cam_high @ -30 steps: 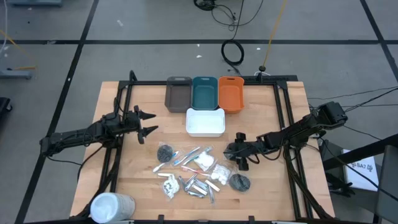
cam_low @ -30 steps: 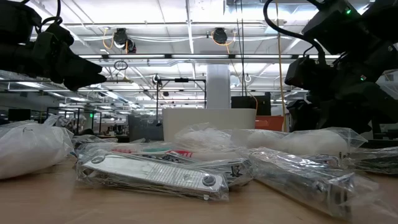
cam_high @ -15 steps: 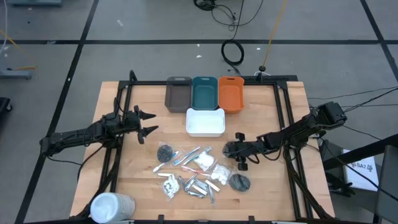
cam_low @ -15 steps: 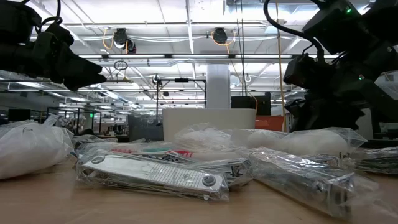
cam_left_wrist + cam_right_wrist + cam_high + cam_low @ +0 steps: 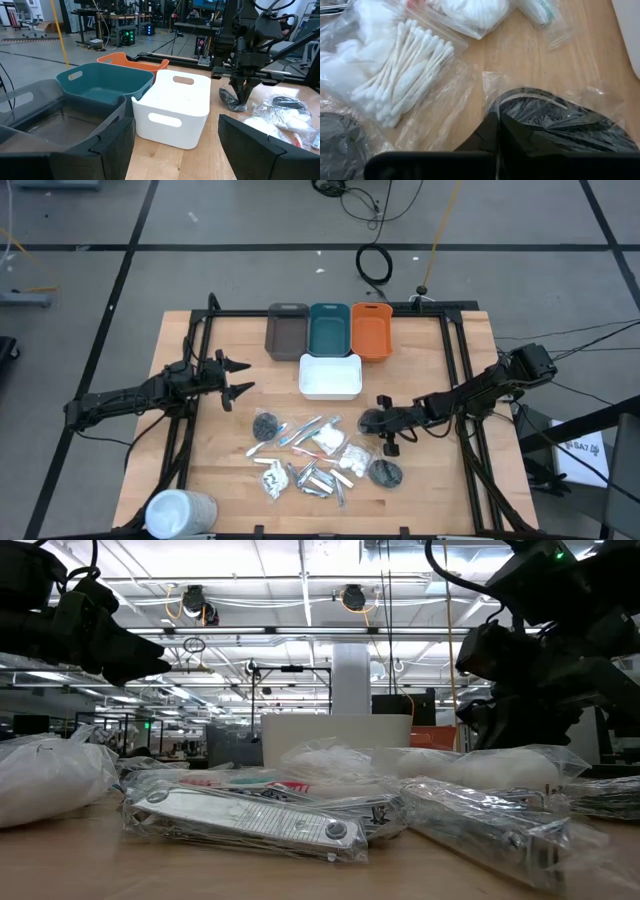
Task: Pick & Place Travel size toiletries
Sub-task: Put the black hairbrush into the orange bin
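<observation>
Wooden table: toiletries, trays, white cylinder

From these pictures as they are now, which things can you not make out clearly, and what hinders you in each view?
- Right gripper, right wrist view: the fingertips meet over a dark bagged item; what the bag holds is unclear through the crinkled wrap.
- Grey tray, left wrist view: cut off by the picture's edge and the left arm's own fingers.
- Pile of small packets, high view: too small to name singly.
- White cylinder, high view: cut off by the bottom edge.
</observation>
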`<act>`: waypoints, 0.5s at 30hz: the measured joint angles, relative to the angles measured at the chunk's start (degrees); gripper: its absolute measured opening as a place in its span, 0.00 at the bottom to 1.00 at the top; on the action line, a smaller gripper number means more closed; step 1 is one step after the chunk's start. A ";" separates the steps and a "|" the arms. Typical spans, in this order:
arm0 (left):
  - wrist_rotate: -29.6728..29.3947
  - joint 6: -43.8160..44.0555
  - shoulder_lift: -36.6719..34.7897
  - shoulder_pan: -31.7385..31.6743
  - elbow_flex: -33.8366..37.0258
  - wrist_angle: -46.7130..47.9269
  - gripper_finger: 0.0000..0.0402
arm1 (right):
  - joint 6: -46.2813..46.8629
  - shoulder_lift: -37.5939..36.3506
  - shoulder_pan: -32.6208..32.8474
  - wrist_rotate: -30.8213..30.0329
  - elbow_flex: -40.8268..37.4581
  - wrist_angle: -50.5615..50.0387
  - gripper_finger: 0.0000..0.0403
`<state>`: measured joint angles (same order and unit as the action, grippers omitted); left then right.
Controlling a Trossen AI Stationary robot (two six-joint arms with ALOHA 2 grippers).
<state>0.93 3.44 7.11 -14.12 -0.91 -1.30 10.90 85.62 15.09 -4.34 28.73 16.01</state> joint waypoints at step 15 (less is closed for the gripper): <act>0.00 0.00 -0.01 0.01 0.00 0.00 0.68 | -3.03 -1.89 0.00 0.07 0.02 3.98 0.00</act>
<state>0.93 3.44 7.10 -14.11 -0.91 -1.30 7.87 83.73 15.09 -4.27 28.75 19.99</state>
